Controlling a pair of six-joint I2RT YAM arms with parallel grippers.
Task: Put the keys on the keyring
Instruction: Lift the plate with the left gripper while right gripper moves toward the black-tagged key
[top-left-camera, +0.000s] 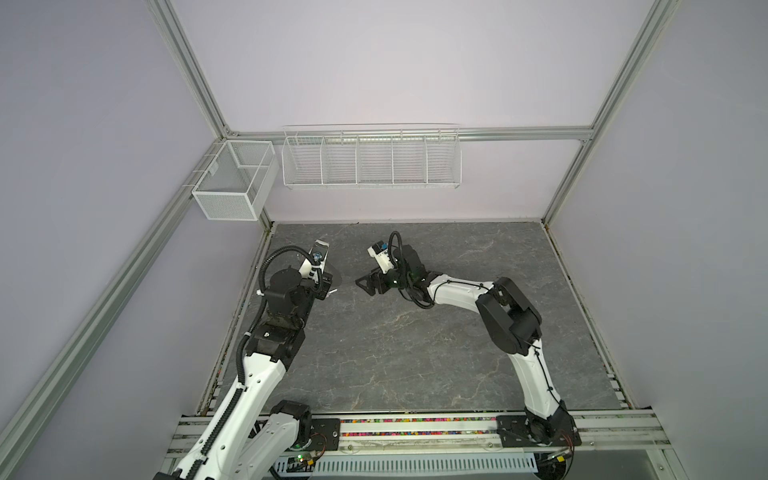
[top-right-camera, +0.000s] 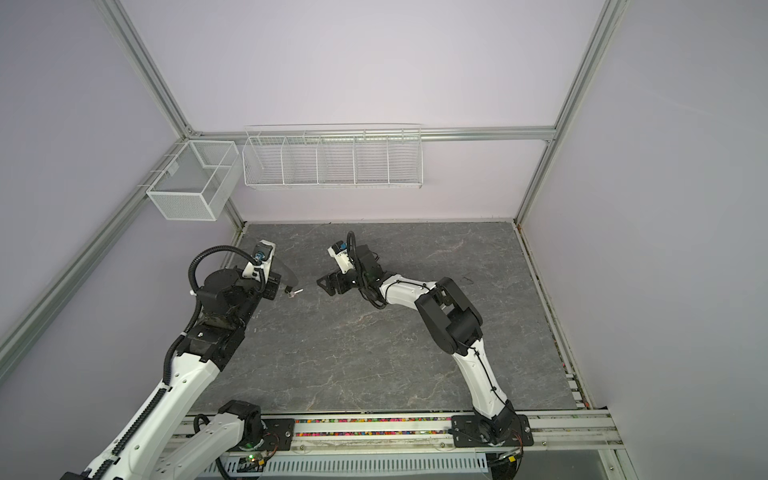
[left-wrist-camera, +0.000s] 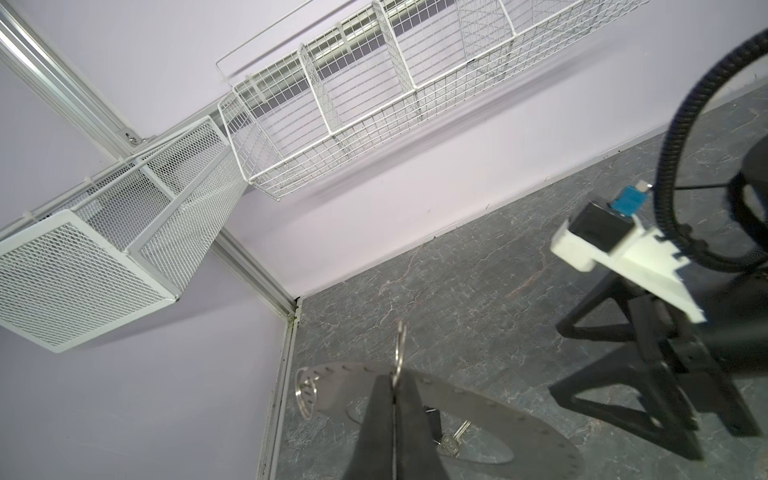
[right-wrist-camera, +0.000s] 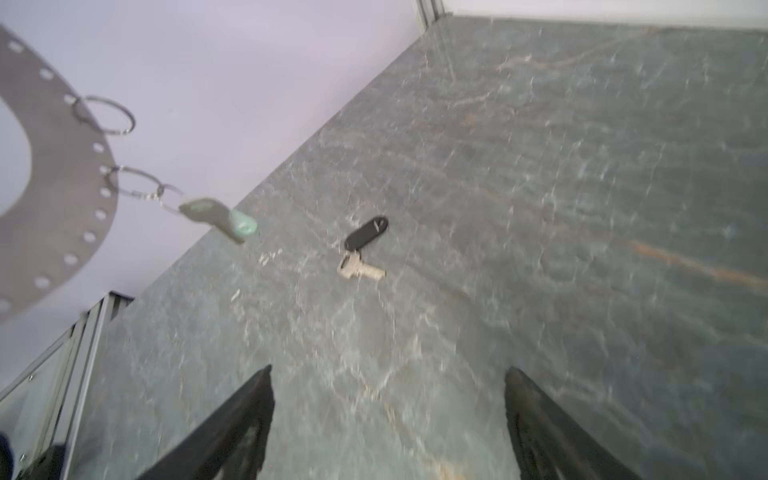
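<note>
Two keys, apart. Black key (right-wrist-camera: 365, 235) flat on grey surface (right-wrist-camera: 540, 208), far-left quarter, between both grippers, touching neither. Right gripper (right-wrist-camera: 388, 370) near it, jaws spread wide, nothing in them. Left gripper (left-wrist-camera: 394, 378) close to left edge, jaws pressed together, pinching keyring (right-wrist-camera: 62, 174), seemingly at rim, though fingers block view. Keyring held clear of surface. Mint key (right-wrist-camera: 216, 218) dangles in air from wire loop (right-wrist-camera: 135, 182) on its rim, not touching surface. Beyond, white wire baskets (top-left-camera: 371, 166) on back wall, well apart from both arms.

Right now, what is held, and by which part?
Left end effector pinches the keyring by one wire loop; right end effector holds nothing.
</note>
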